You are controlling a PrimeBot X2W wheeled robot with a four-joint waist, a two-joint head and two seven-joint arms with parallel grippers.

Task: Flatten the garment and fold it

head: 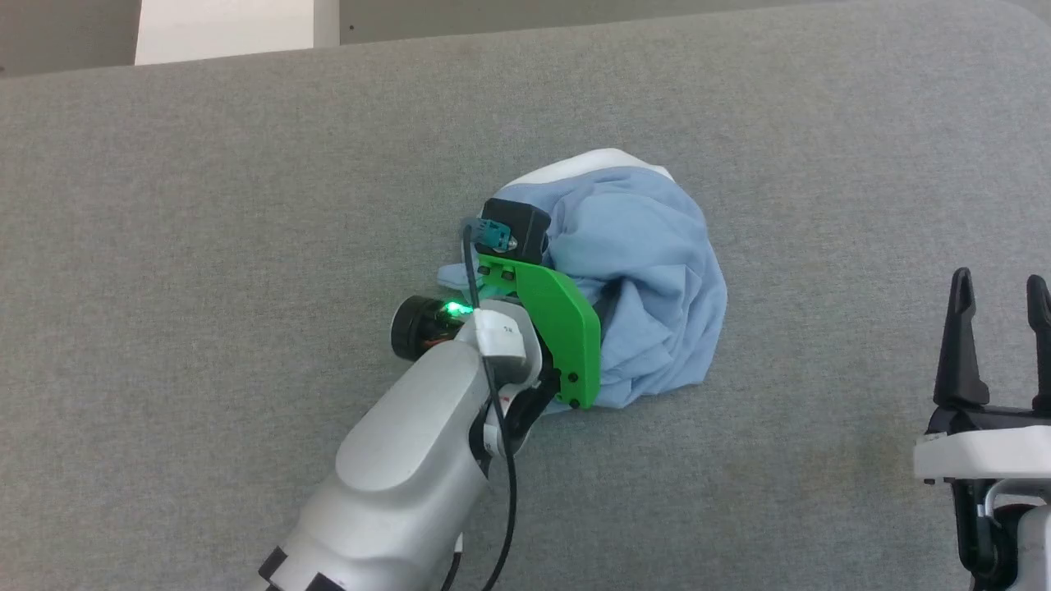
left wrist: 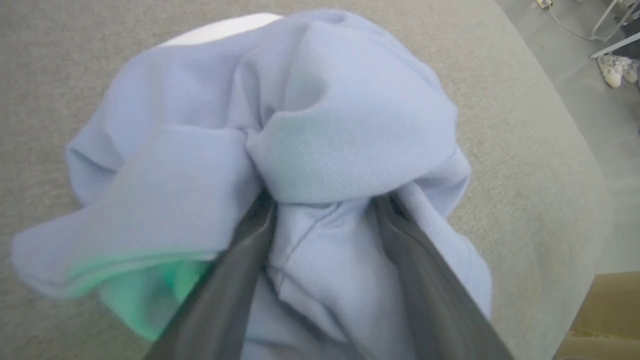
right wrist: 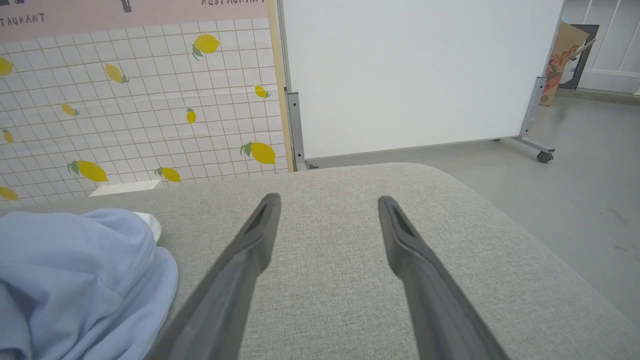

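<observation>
A grey padded surface (head: 246,205) fronts a lemon-print wall (right wrist: 140,100).

Shirt (head: 649,271): one, light blue. Bench (head: 205,205): one, grey. Pincers: two, left pincer (left wrist: 325,200) and right pincer (head: 999,283). Dark fingers (right wrist: 240,270): two per pincer, four in all. Green bracket (head: 558,320) on left wrist: one. White wheeled board (right wrist: 415,75): one. Lemon-print wall panel (right wrist: 135,100): one. Pale shoes (left wrist: 617,70) on floor: two. Cardboard boxes (left wrist: 610,310): two.
</observation>
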